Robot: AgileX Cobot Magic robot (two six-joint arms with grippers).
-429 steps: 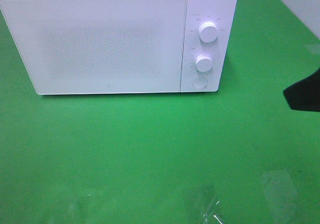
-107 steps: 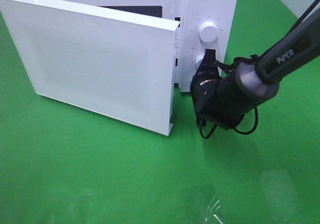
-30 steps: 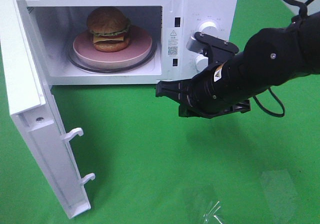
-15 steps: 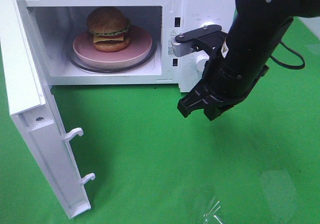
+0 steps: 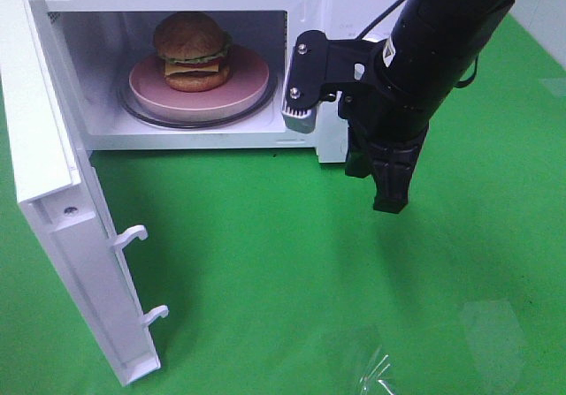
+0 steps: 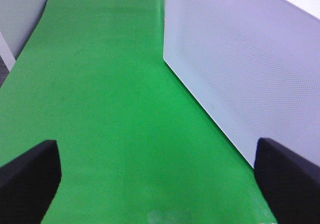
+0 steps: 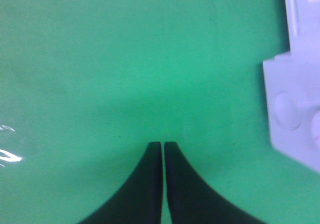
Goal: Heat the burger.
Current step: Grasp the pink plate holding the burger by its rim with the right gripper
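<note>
Burger inside the microwave is probably soft and light: take its plate by the rim. Your right gripper sits closed, left gripper spread wide, both empty.

A bright green cloth covers the surface, pale wall beyond.

Right arm: black, enters from far right, angled toward centre of scene, wrist bent steeply down. Grey-tipped wrist camera mount juts left off wrist. Right gripper: points straight down, hanging in air, nothing held. In right wrist view, its two black fingers lie side by side, only hairline gap between tips. Left gripper: seen in left wrist view only, jaws spread wide, one black fingertip at each side of frame, nothing between them.
</note>
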